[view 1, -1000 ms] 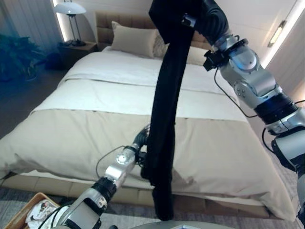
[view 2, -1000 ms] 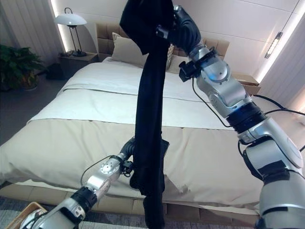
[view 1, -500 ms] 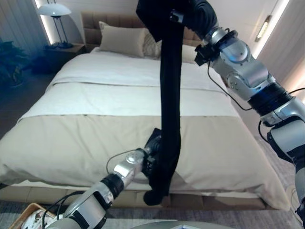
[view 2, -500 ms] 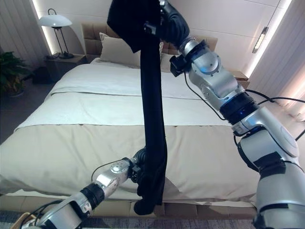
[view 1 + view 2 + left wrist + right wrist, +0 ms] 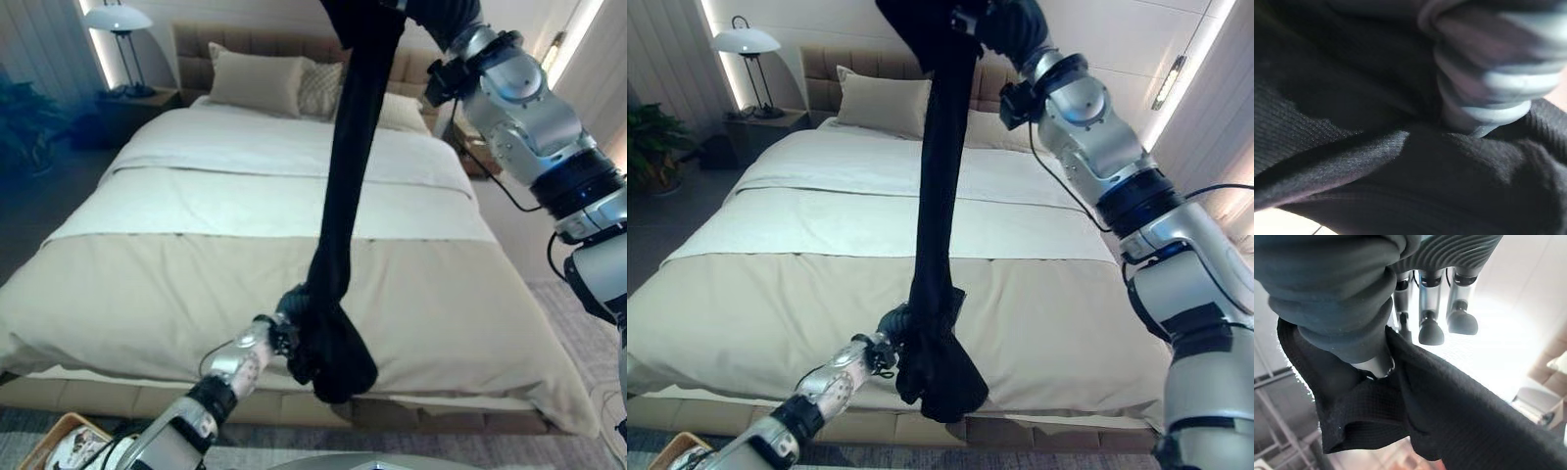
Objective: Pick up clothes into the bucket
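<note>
The right hand (image 5: 1004, 24) was raised high above the bed (image 5: 823, 245), its thumb and fingers pinched on the top of a long black garment (image 5: 940, 196) that hung straight down in front of the mattress. The left hand (image 5: 279, 333) was low at the bed's near edge, pushed into the bunched lower end of the cloth. In its wrist view the fingers (image 5: 1488, 78) looked curled into the fabric, though they were blurred, so that grip is likely rather than certain.

The basket (image 5: 44, 446) sat on the floor at the robot's lower left, well apart from the garment and cut off by the frame edge, with something pale already inside.

The main risk, as I judged it, lay in the upper grip: the pinch held little cloth, and the garment's weight could pull it free on the swing toward the basket. The trailing end might also drag across the bedding or fall outside the rim.

The right fingertips were hidden by cloth in the head views.
</note>
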